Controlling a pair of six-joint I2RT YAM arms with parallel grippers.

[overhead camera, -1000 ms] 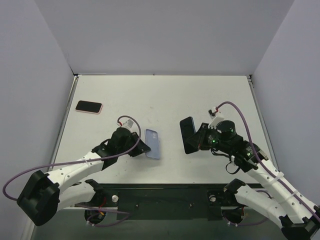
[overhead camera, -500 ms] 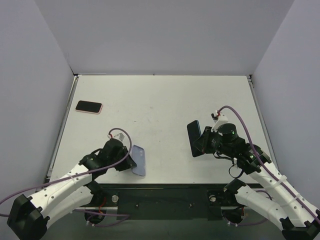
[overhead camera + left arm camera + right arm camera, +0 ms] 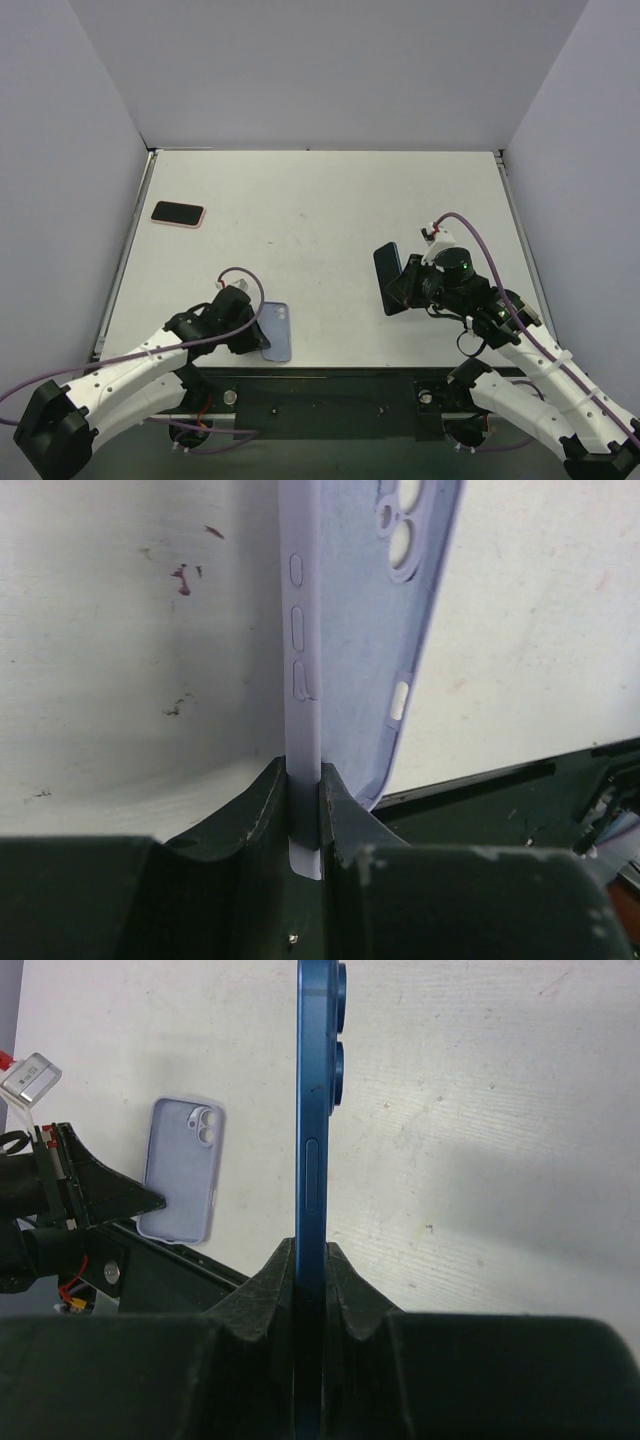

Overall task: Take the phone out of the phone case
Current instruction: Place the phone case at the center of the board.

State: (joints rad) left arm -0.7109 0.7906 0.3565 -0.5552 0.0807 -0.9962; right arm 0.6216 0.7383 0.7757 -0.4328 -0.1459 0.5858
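The empty lilac phone case (image 3: 279, 332) lies near the table's front edge, left of centre, its open inner side facing up. My left gripper (image 3: 262, 335) is shut on the case's side wall (image 3: 303, 680). The case also shows in the right wrist view (image 3: 182, 1170). The blue phone (image 3: 387, 279) is out of the case, held on edge above the table at the right. My right gripper (image 3: 408, 288) is shut on the phone (image 3: 312, 1110), jaws closed against both faces.
A second phone in a pink case (image 3: 178, 214) lies at the far left of the white table (image 3: 320, 200). The dark base rail (image 3: 330, 390) runs along the near edge, just below the lilac case.
My left gripper has pulled the lilac case down and left toward the front edge and laid it flatter. My right gripper moved the phone slightly right, then held still.
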